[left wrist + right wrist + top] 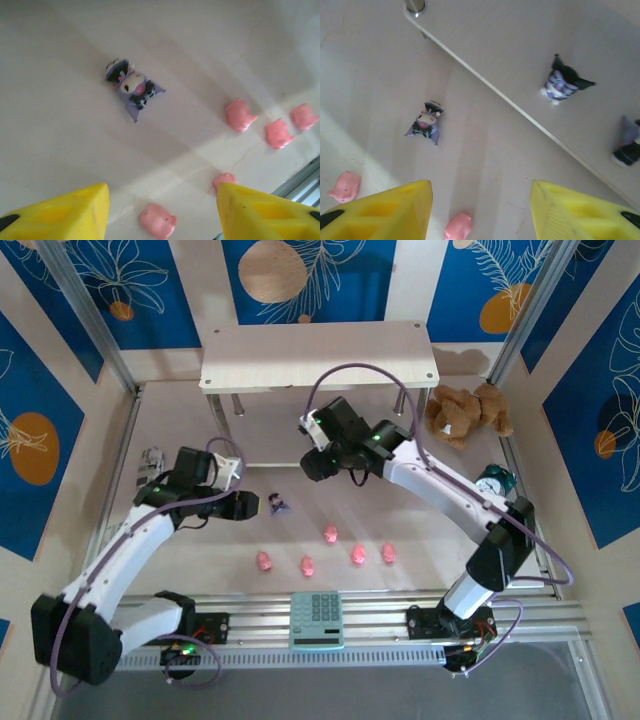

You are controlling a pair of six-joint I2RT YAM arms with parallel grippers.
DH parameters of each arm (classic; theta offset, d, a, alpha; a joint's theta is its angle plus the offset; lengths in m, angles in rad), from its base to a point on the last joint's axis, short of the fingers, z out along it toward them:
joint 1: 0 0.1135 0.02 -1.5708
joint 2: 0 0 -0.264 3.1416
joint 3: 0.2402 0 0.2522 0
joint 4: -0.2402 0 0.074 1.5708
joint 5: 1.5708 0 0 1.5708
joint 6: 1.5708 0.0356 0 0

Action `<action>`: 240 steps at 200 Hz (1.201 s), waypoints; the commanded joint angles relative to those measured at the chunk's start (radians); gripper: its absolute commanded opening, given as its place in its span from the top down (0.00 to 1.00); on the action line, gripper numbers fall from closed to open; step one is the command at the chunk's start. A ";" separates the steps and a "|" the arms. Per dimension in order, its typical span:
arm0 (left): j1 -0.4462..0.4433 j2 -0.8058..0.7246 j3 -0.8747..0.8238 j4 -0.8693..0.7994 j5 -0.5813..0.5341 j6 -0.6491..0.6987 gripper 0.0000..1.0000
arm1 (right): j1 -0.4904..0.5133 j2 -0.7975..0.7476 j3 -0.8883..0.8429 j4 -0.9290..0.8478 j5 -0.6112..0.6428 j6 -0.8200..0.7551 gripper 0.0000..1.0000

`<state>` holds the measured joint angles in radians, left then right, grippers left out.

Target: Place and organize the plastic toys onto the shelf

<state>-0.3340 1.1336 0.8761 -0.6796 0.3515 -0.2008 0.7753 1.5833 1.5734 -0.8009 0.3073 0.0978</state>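
Jaws spread, empty, on your right gripper [480, 212] and left gripper [162, 212]; dark figurine [132, 90] lies at the latter's eleven o'clock, probably next for the shelf [320, 350].

A matt yellow plastic, moulded with shallow pockets, is seen on the fingers [75, 212] of the left gripper [162, 192], and the same on the fingers [385, 210] of the right gripper [481, 187]. Ahead of the left gripper, a dark figurine [132, 89] is finished in glossy painted plastic. The pink pigs [240, 114] to that gripper's right are formed of smooth, softly shining plastic. The table [60, 125] beneath is smooth and pale, marked by hairline veins and given a dull sheen. Ahead of the right gripper, the shelf [560, 45] is faced in matt pale wood-grain, and its leg [415, 5] is made of polished metal. Well apart from that gripper, a bear [468, 412] is covered in fuzzy brown plush.
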 commanded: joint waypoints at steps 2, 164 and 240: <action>-0.030 0.088 0.033 0.052 -0.052 -0.041 0.41 | -0.020 -0.097 -0.050 -0.015 0.002 0.055 0.43; -0.204 0.444 0.173 0.193 -0.270 -0.215 0.48 | -0.272 -0.428 -0.337 0.085 -0.153 0.048 0.40; -0.206 0.510 0.145 0.237 -0.316 -0.272 0.43 | -0.334 -0.453 -0.385 0.130 -0.226 0.043 0.40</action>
<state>-0.5293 1.6016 1.0279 -0.4717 0.0578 -0.4313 0.4549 1.1553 1.2018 -0.6975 0.1307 0.1482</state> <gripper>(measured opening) 0.572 0.600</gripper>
